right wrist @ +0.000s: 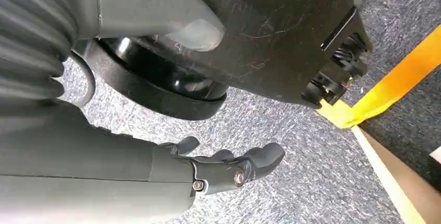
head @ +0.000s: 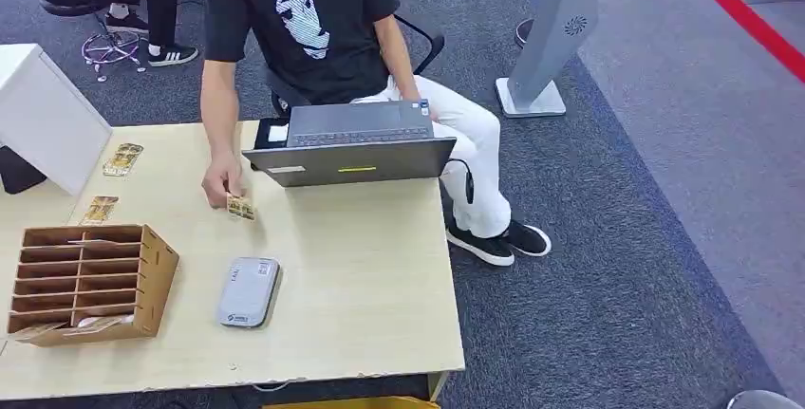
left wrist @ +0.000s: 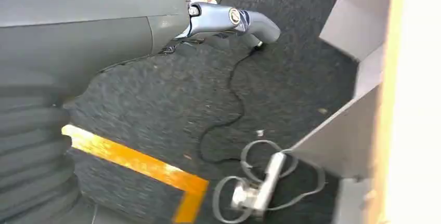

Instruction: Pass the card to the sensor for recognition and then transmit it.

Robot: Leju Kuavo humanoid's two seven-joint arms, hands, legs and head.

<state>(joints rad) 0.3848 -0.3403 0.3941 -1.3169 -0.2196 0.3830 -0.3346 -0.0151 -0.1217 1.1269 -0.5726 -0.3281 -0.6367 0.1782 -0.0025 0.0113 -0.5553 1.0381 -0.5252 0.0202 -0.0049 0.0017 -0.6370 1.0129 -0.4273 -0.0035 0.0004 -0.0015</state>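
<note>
Nothing done on my end: card (head: 240,207) sits on bench (head: 361,276) under a person's hand (head: 220,184) (sensor (head: 248,291) untouched), both hands (left wrist: 229,24) (right wrist: 229,169) hang empty, fingers loosely apart.

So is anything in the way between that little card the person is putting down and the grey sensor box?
Nothing visible is. The card lies under the person's hand on the table, and the grey sensor sits nearer the robot, with bare tabletop between them. The wooden rack stands off to one side and the laptop lies beyond the card.
</note>
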